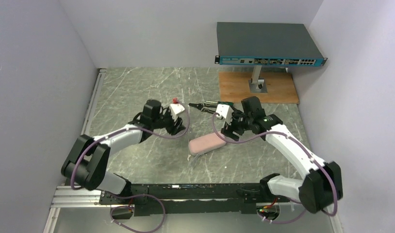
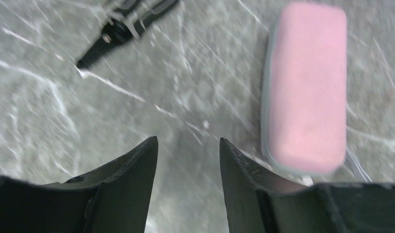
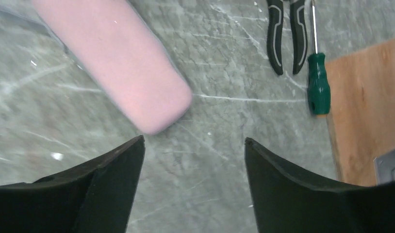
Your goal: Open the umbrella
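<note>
Rail [image 1: 186, 196], black metal, nearer than the umbrella, along the front edge of the table [image 1: 132, 87]. The table is grey stone with white veins and has pale walls on three sides.

Umbrella [image 1: 207, 143]: folded shut into a flat oblong with rounded corners. It is soft matte pink fabric with a grey rim and lies on the stone between the arms, with bare surface around it.

Left gripper [image 2: 188, 141]: left of and beyond the umbrella, black tapered fingers spread, nothing between them.

Right gripper [image 3: 194, 138]: just right of the umbrella, jaws wide apart, empty.

Pliers [image 1: 204, 105], black-handled, and a green-handled screwdriver [image 3: 318, 82]: beyond the umbrella, side by side.

Wooden board [image 1: 258, 87]: beyond the umbrella to its right. On it, a metal post carries a dark network switch [image 1: 268, 43] near the back wall.
</note>
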`<state>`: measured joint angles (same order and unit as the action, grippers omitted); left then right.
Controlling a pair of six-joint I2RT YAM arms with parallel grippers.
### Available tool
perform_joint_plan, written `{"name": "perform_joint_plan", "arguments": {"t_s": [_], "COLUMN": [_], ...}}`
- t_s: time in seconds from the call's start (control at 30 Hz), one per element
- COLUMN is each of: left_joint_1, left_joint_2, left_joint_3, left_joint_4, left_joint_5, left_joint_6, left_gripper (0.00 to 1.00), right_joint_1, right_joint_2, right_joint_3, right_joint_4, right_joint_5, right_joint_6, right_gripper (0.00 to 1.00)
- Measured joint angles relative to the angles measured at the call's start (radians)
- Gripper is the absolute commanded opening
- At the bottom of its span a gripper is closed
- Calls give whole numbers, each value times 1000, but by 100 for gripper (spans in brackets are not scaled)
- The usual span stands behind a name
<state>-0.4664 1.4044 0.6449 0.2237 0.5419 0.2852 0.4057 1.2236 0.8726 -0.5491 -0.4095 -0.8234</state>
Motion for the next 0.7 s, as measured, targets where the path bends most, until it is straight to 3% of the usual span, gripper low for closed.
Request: {"name": "perform_joint_plan", "arguments": {"t_s": [0.1,0.17,0.4,0.7], "left_joint_1": [-6,-12,-98,-122], "left_joint_2": [82,115,222,238], "left_joint_3": [135,172,175,69], "left_joint_4": [-43,-47,-106,-109], "left_joint_5": [-10,-16,-16,95], "left_joint_6": [12,11,11,-49], "left_gripper": [38,35,28,27], "right_joint_1": [3,3,26,47], "right_joint_2": [-93,-128,-51,161], "right_joint_3": [-18,-56,-164,-167], "right_joint_4": [-21,-34,-48,97], "right_joint_5": [9,13,13,11], "right_joint_6": [77,109,171,228], "right_gripper": [40,32,29,31]}}
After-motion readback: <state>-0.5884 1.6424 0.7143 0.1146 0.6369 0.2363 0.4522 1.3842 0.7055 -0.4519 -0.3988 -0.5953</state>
